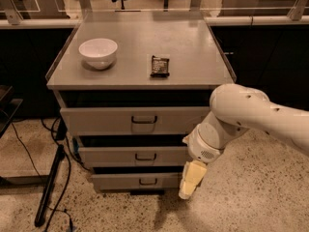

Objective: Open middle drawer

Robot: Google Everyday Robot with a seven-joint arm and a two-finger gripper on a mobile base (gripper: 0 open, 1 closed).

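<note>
The grey cabinet has three drawers. The middle drawer (130, 156) has a low grey front and a small dark central handle (145, 157), and it stands nearly shut. The top drawer (120, 121) has a taller front; the bottom drawer (130, 181) is low. My white arm reaches in from the right. My gripper (191, 180), with cream-coloured fingers, hangs pointing down at the right end of the middle and bottom drawer fronts, to the right of the handle and not on it.
On the cabinet top (193, 57) sit a white bowl (98, 52) and a small dark packet (160, 65). A black cable and stand (50, 185) lie on the speckled floor at left. Dark counters run behind the cabinet.
</note>
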